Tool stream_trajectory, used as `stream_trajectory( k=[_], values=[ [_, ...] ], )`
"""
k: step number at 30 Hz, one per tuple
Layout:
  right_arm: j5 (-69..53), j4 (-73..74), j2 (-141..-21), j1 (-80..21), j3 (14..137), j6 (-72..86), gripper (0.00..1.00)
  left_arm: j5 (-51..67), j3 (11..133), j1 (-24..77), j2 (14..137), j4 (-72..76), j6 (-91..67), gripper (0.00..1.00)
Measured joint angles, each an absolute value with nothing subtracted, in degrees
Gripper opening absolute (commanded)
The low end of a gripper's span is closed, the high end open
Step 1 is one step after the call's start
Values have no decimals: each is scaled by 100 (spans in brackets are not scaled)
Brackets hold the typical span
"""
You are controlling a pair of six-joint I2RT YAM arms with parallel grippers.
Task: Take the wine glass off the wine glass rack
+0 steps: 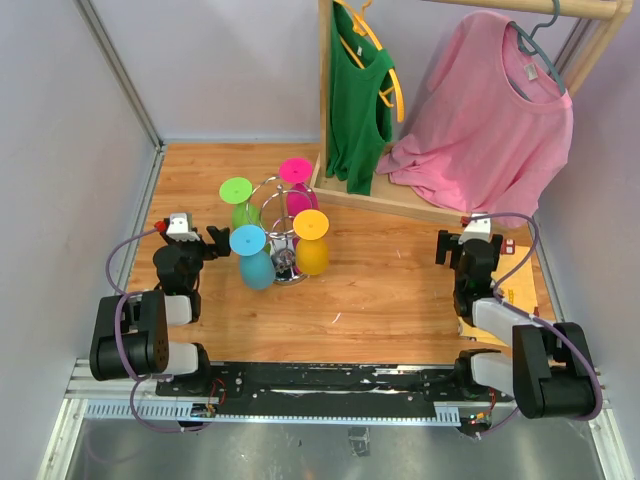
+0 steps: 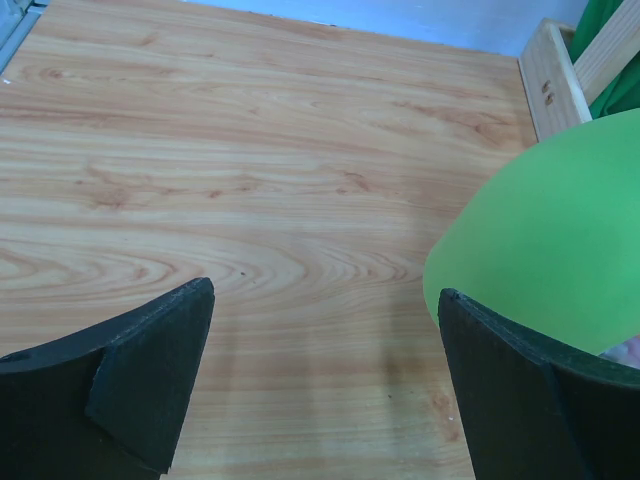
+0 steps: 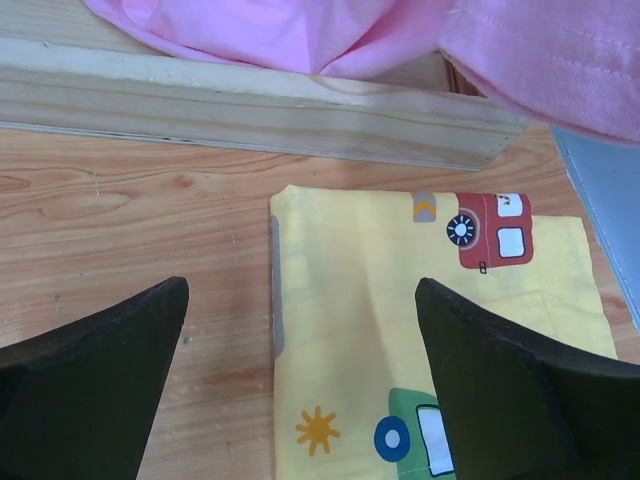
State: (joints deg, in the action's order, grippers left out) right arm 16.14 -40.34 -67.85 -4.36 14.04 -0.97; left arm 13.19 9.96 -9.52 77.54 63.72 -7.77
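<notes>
approach is the step in hand, as i read it: nothing is gripped yet. the wine glass rack (image 1: pixel 281 232) stands left of centre on the desk (image 1: pixel 390 290), with four coloured glasses hanging bowl-down from its loops: the green glass (image 1: pixel 237 191), pink glass (image 1: pixel 296 170), orange glass (image 1: pixel 311 226) and blue glass (image 1: pixel 249 241). the left arm (image 1: pixel 178 266) sits just beside the rack on its left, and the left jaws are spread wide and empty. in the left wrist view the green glass bowl (image 2: pixel 545 240) fills the right side, next to the right-hand finger (image 2: pixel 520 390) rather than between the two.

the next move likely calls for swinging the left jaws to the right so a stem or bowl lies between the fingers, closing gently, then lifting and sliding the glass out along its loop. the blue glass hangs nearest and may crowd that path; a knock could rock the light stand.

the right arm (image 1: pixel 478 270) is well apart from the rack, its right jaws also wide open and empty over a yellow printed cloth (image 3: pixel 430 320). behind stands a wooden clothes rack (image 1: pixel 400 205) with a green top (image 1: pixel 358 110) and pink shirt (image 1: pixel 480 120).
</notes>
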Motion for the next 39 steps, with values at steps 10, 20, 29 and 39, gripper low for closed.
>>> stream_trajectory(
  k=[10, 20, 29, 39],
  values=[
    [1852, -2945, -6661, -436, 2025, 97, 98, 1323, 1125, -952, 7507, 5819, -773, 99],
    [1420, -1221, -5022, -436, 2344, 163, 98, 1385, 1284, -952, 5909, 3970, -537, 99],
    [510, 296, -4418, -469, 2908, 637, 99, 1680, 1452, -950, 4265, 1959, -349, 99],
    [410, 1723, -4770, -1942, 4379, 1068, 100, 1835, 2425, -1024, 4313, 908, -311, 99]
  ],
)
